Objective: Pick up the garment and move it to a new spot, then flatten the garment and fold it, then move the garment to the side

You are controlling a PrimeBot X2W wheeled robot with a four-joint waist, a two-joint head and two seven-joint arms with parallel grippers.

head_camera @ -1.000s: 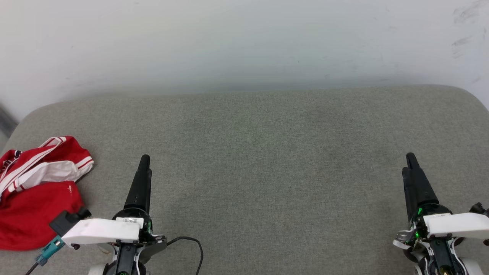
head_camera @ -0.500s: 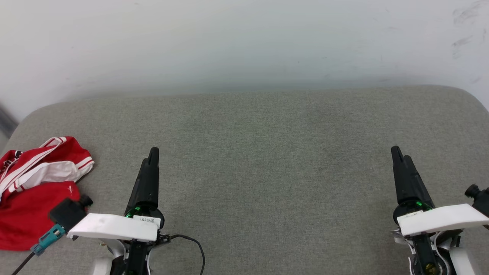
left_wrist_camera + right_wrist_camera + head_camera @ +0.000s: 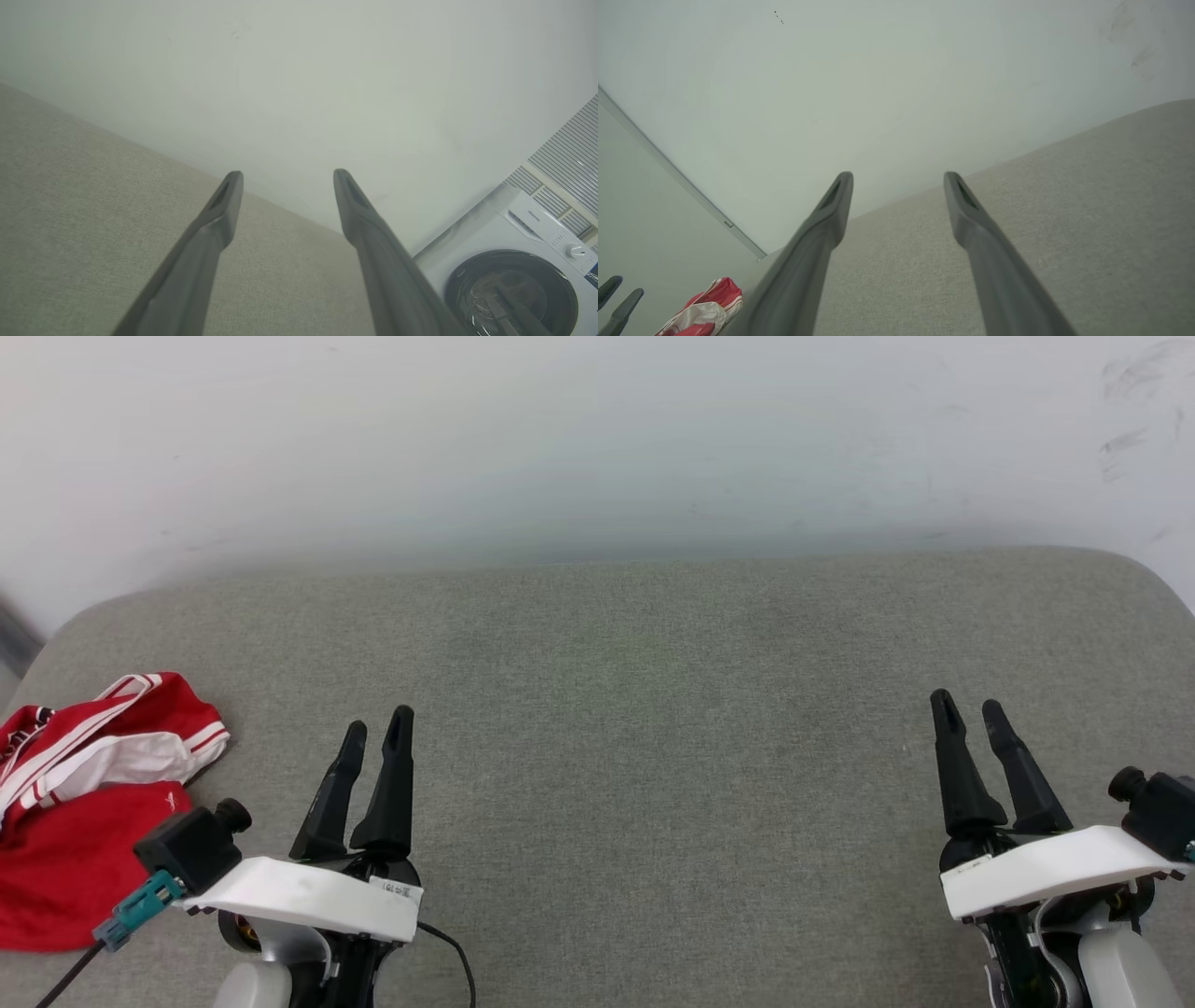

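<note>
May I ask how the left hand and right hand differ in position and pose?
The left hand sits close beside the crumpled garment; the right hand is far across the grey cushion. The left hand's fingers lean rightward in the head view, the right hand's leftward. Both are open and empty.

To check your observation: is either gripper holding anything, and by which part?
Nothing is held. The left gripper and the right gripper are both open and empty; the garment lies apart.
</note>
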